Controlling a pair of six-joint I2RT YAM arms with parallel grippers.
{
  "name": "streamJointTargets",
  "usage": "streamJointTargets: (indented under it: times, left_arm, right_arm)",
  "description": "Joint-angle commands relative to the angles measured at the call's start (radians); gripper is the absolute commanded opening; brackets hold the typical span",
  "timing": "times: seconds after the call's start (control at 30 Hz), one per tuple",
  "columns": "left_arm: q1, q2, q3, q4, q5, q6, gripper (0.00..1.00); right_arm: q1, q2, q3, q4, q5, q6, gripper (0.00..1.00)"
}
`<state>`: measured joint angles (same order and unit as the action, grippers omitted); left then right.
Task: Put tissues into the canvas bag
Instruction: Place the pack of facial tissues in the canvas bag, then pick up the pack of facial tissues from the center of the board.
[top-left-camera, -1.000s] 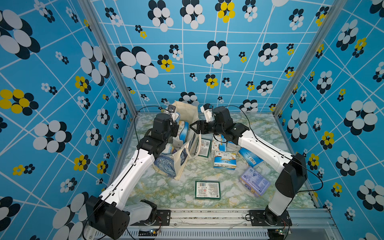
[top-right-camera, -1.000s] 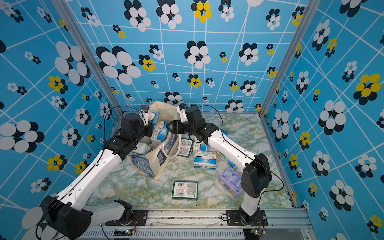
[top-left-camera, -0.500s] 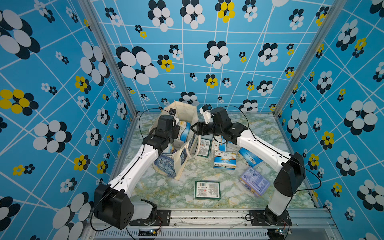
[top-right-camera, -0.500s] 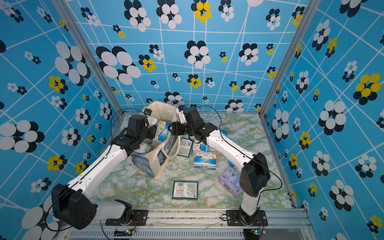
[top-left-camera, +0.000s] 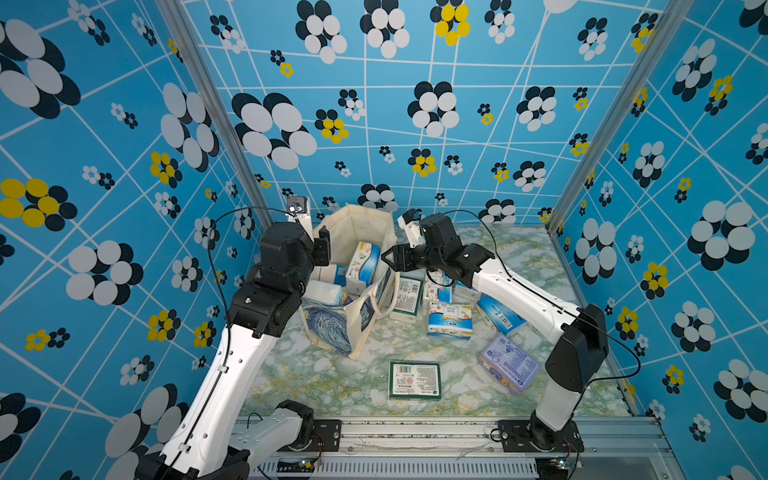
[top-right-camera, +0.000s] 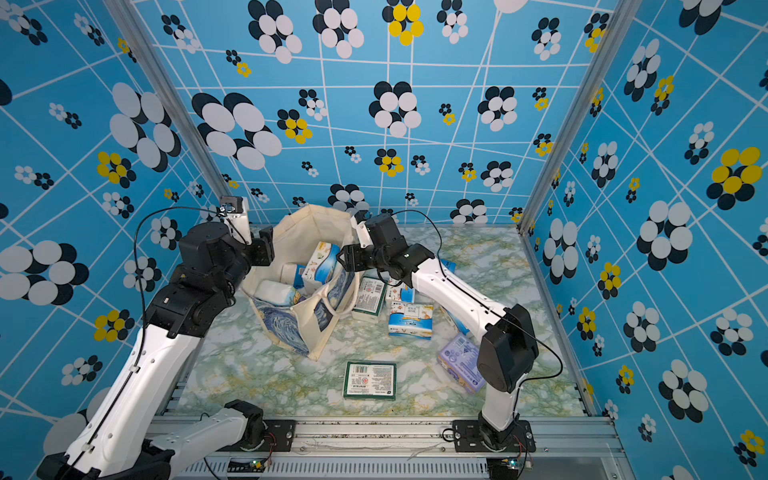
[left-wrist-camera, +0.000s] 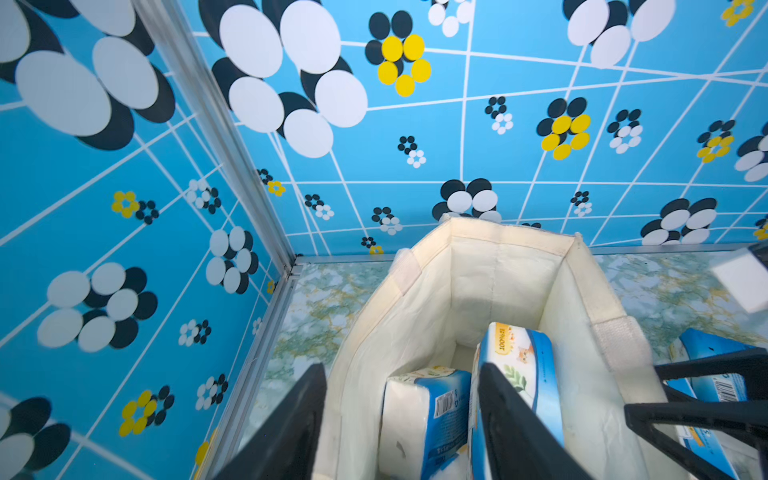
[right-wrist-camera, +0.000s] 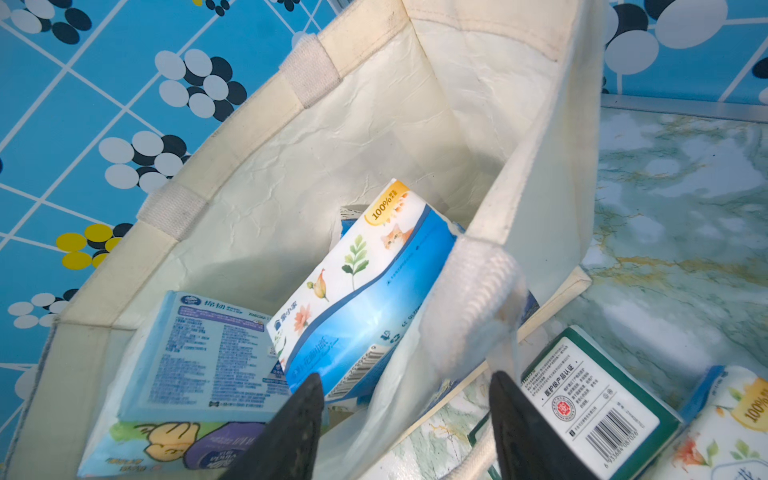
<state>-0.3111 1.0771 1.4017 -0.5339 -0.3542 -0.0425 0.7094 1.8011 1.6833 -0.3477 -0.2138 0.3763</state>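
Note:
The canvas bag (top-left-camera: 360, 226) (top-right-camera: 309, 226) stands open at the back of the table, with several packs of tissues inside. One blue-and-white flowered pack (top-left-camera: 365, 261) (right-wrist-camera: 365, 291) leans upright; another (left-wrist-camera: 424, 415) lies beside it. My left gripper (top-left-camera: 322, 251) (left-wrist-camera: 401, 415) is open, both fingers raised above the bag's left side. My right gripper (top-left-camera: 388, 259) (right-wrist-camera: 405, 415) is open astride the right wall (right-wrist-camera: 540, 187) and its handle (right-wrist-camera: 473, 299). Neither holds a pack.
Loose packs lie on the marble table (top-left-camera: 316, 374): a green one (top-left-camera: 414, 380) near the front, a lavender one (top-left-camera: 509, 365) by the right arm, a blue-and-white one (top-left-camera: 451, 320), and a green-labelled one (top-left-camera: 409, 295) against the bag. Blue patterned walls close three sides.
My left gripper has opened wider and shifted left to the bag's left wall, and that arm's elbow has swung forward. The right gripper has barely moved.

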Motion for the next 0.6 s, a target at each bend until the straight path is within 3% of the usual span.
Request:
streamJointTargets:
  times: [0.0,0.23,0.37,0.57]
  left_arm:
    - [0.041,0.001,-0.044,-0.148,-0.035,-0.054,0.55]
    - [0.219,-0.032,-0.165,-0.14,0.114,-0.128,0.53]
    - [0.27,-0.021,-0.179,-0.129,0.178,-0.14,0.53]
    - [0.301,0.004,-0.2,-0.109,0.253,-0.152,0.48]
  right_arm:
    - [0.007,-0.055,0.006,-0.083,0.027,-0.1,0.67]
    - [0.007,-0.191,-0.069,-0.153,0.071,-0.255,0.76]
    - [0.005,-0.319,-0.181,-0.143,0.072,-0.352,0.81]
    - [0.009,-0.443,-0.329,-0.29,-0.065,-0.529,0.82]
